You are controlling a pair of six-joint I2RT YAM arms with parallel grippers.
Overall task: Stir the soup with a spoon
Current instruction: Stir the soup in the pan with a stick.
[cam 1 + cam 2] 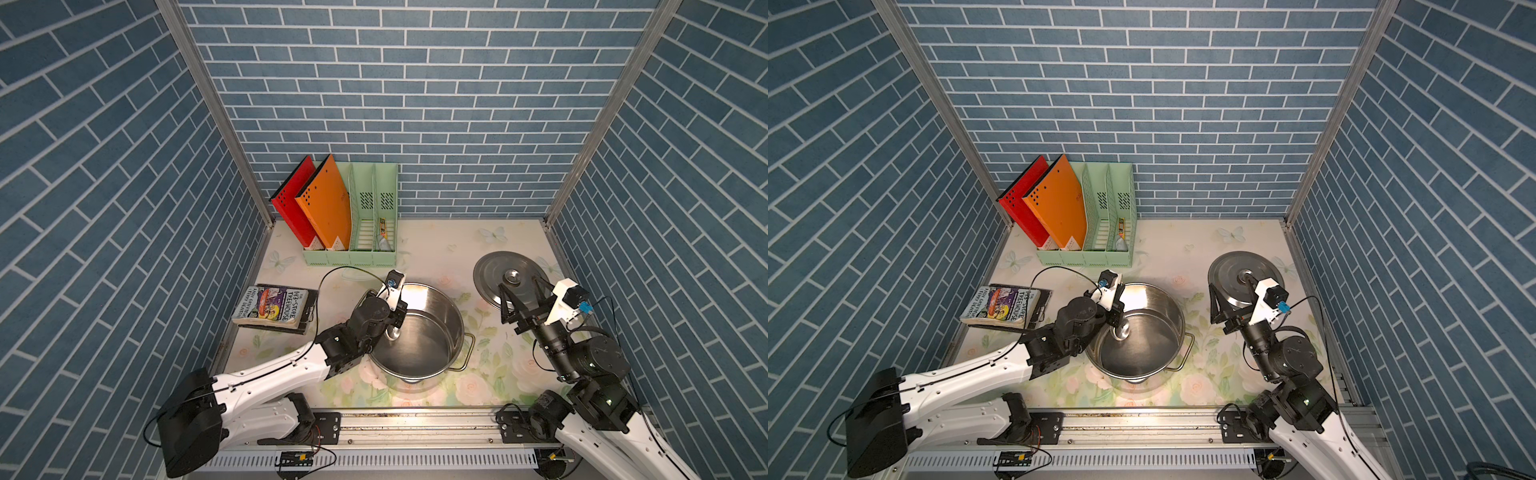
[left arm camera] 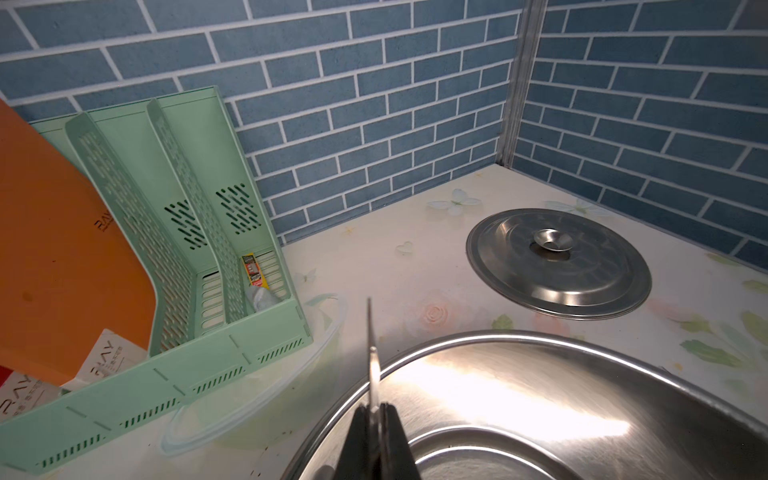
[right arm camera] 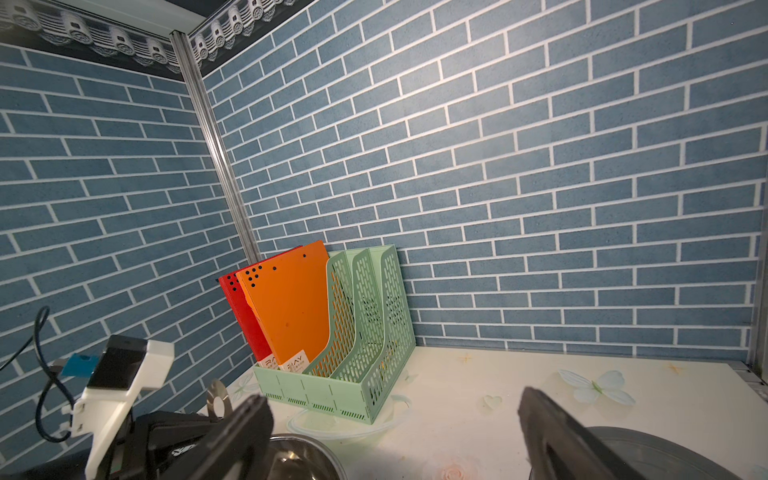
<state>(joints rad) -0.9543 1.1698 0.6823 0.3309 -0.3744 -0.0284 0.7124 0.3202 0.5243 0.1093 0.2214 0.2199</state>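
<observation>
Clamps the steel ladle [image 2: 372,361] by its thin handle in the fully closed left gripper [image 2: 375,409], small bowl down inside the open stockpot [image 1: 440,307] standing on the worktop [image 1: 432,249] near its front edge. Holds the right gripper [image 1: 519,282] spread wide and empty over the steel lid [image 1: 490,270] lying near the right edge.

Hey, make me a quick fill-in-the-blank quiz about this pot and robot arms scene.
1. The left pincer is shut on the handle of the ____.
2. That tool's bowl hangs inside the steel ____.
3. The right pincer, above the lid, is ____.
4. Beside the red folder stands an ____ one.
Missing words: spoon; pot; open; orange.
</observation>
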